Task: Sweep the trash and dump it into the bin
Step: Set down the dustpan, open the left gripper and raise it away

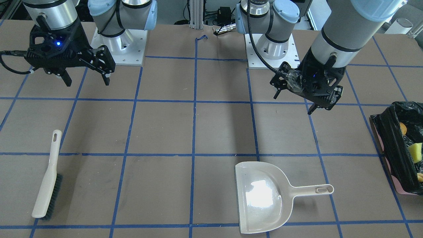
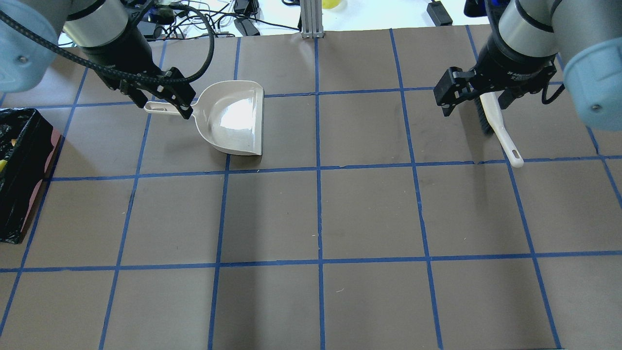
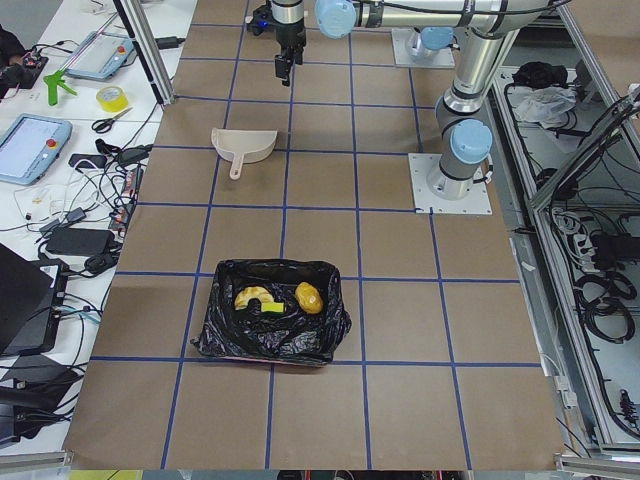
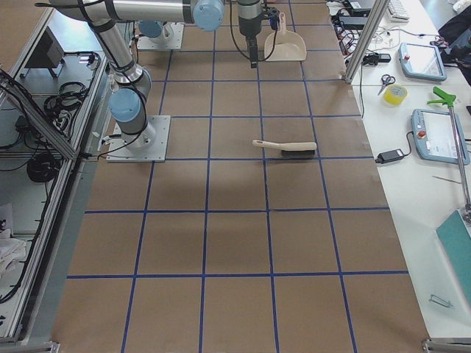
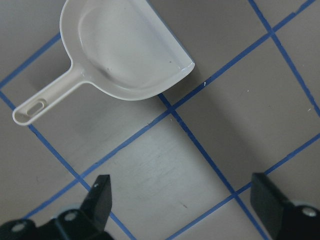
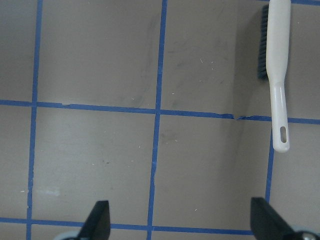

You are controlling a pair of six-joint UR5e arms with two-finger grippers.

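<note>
The bin (image 1: 393,145), lined with a black bag, stands at the table's end on my left; it also shows in the overhead view (image 2: 24,160) and the left side view (image 3: 270,345). Trash lies inside it: an amber-brown blob (image 3: 309,297), a yellow-green wedge (image 1: 416,152) and pale yellow pieces (image 3: 253,296). My left gripper (image 1: 293,104) is open and empty, raised above the table near the dustpan's handle (image 2: 156,108). My right gripper (image 1: 88,82) is open and empty, raised above the table beside the brush (image 2: 495,121).
The beige dustpan (image 1: 264,198) lies empty on the table and shows in the left wrist view (image 5: 120,50). The white brush (image 1: 48,185) with dark bristles lies flat, also seen in the right wrist view (image 6: 277,65). Blue tape lines grid the brown table.
</note>
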